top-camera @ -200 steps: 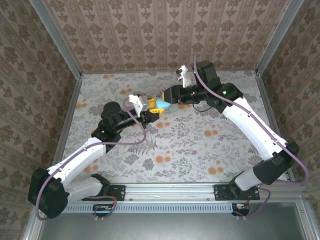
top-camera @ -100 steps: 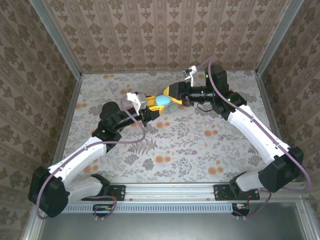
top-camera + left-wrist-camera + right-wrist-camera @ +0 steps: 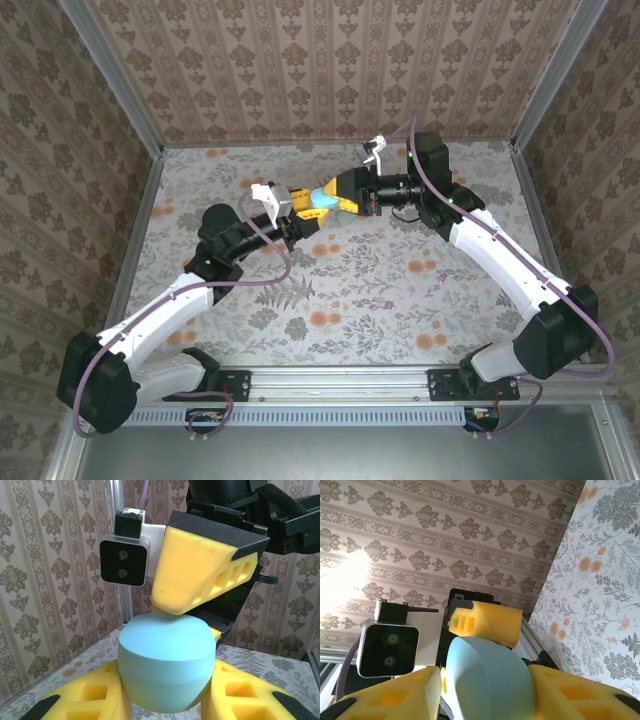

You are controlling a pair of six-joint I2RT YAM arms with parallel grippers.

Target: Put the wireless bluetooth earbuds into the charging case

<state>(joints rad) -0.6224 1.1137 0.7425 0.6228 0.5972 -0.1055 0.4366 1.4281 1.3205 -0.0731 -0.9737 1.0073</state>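
Note:
A light blue, rounded charging case [image 3: 318,198] with its lid down hangs in the air above the far middle of the table. My left gripper [image 3: 305,212] is shut on it: in the left wrist view its yellow fingers [image 3: 80,700] squeeze the case [image 3: 167,665] from both sides. My right gripper [image 3: 340,192] comes in from the opposite side and is closing on the same case [image 3: 487,680]. One of its fingers [image 3: 200,570] presses on the lid. The earbuds are out of view.
The floral tabletop [image 3: 350,290] lies under both arms. Patterned walls and a metal frame [image 3: 140,170] close the space on three sides. Each wrist camera faces the other arm's camera block [image 3: 124,562] at close range.
The right arm turned its wrist, its gripper staying at the case; its jaws widened, and are now closing in on it again. The left gripper kept its grip and barely moved.

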